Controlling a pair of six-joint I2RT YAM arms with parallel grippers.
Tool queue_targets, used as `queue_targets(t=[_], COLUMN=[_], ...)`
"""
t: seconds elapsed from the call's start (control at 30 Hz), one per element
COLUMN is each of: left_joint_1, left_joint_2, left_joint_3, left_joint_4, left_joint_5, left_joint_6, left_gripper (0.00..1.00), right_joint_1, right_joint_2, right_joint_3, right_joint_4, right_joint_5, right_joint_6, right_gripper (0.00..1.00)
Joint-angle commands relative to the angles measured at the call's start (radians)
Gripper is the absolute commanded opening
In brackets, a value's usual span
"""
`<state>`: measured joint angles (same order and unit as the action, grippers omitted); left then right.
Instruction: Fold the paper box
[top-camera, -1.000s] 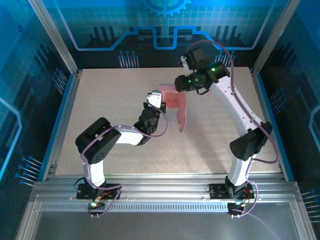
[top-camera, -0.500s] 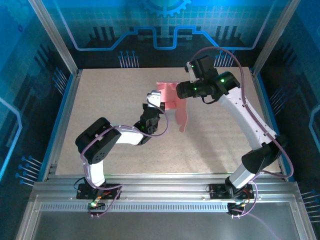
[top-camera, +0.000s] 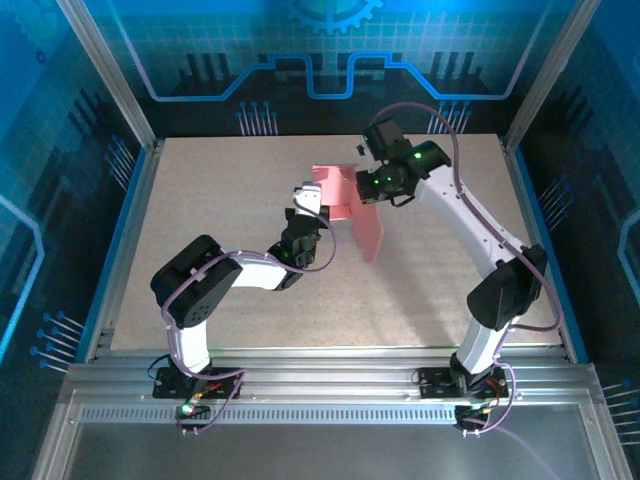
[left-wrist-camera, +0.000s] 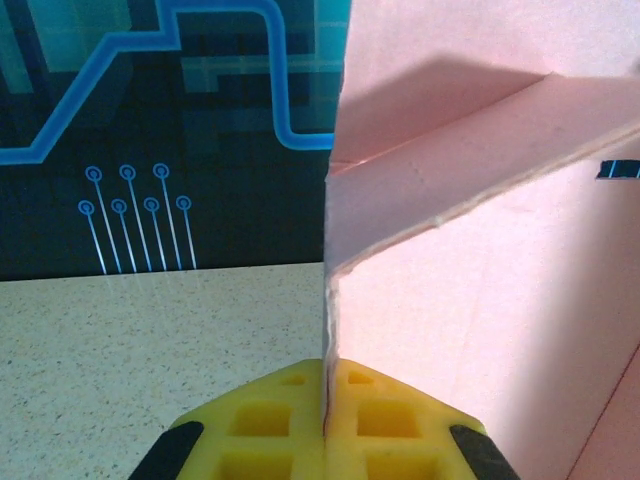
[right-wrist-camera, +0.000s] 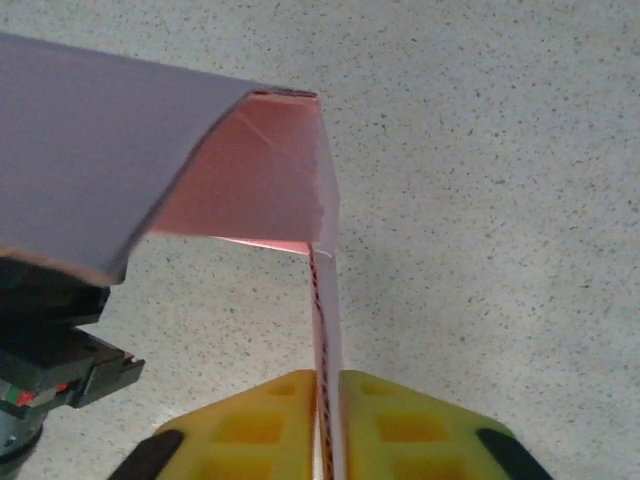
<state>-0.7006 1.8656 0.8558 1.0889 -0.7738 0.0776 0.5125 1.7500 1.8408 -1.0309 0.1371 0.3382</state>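
Observation:
The paper box (top-camera: 350, 205) is a pink die-cut card sheet, partly folded, held up above the middle of the table between both arms. My left gripper (top-camera: 318, 212) is shut on its left edge; in the left wrist view the yellow fingers (left-wrist-camera: 260, 420) pinch the thin card edge, and the pink panels (left-wrist-camera: 480, 250) rise to the right. My right gripper (top-camera: 362, 185) is closing on the sheet's upper right part; in the right wrist view a card flap (right-wrist-camera: 325, 330) stands edge-on between the yellow fingers (right-wrist-camera: 400, 425), with a curved panel (right-wrist-camera: 130, 180) at upper left.
The speckled beige table (top-camera: 200, 200) lies under both arms, with a metal rail along its front edge. A dark blue patterned back wall (left-wrist-camera: 150, 120) stands behind. Part of the left arm (right-wrist-camera: 60, 350) shows in the right wrist view below the sheet.
My right gripper came down and is closing on the sheet's upper right part. The hanging flap has swung slightly. The left gripper kept its grip.

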Motion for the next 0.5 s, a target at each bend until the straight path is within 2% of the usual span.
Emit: queue_targets(t=[0.0,0.03,0.1,0.17,0.23,0.27,0.37,0.47], left_joint_1=[-0.010,-0.014,-0.019,-0.032,-0.049,-0.055,-0.065,-0.064], left_joint_2=[-0.003,-0.002,-0.004,-0.029,-0.072,-0.100,-0.215,-0.352], left_joint_3=[0.028,0.028,0.025,0.019,0.004,-0.014,-0.113,-0.200], left_joint_4=[-0.007,-0.007,-0.007,-0.035,-0.108,-0.153,-0.251,-0.402], left_joint_5=[-0.019,-0.020,-0.010,0.005,0.012,0.021,0.097,0.155], left_joint_6=[-0.024,-0.022,-0.024,-0.008,0.010,-0.001,-0.089,-0.188], left_gripper=[0.00,0.02,0.28,0.64,0.89,0.96,0.98,0.98], right_joint_1=[0.015,0.015,0.017,0.017,0.014,0.011,-0.003,-0.025], right_joint_2=[-0.007,-0.007,-0.010,-0.014,-0.020,-0.025,-0.042,-0.054], right_joint_3=[0.034,0.035,0.032,0.031,0.027,0.023,-0.017,-0.075], right_joint_4=[-0.018,-0.019,-0.017,-0.012,-0.008,-0.004,0.031,0.077], right_joint_5=[0.005,0.008,0.013,0.028,0.050,0.059,0.060,0.001], right_joint_6=[0.009,0.011,0.014,0.015,0.012,0.010,0.016,0.039], right_gripper=[0.00,0.00,0.00,0.00,0.00,0.00,0.00,0.00])
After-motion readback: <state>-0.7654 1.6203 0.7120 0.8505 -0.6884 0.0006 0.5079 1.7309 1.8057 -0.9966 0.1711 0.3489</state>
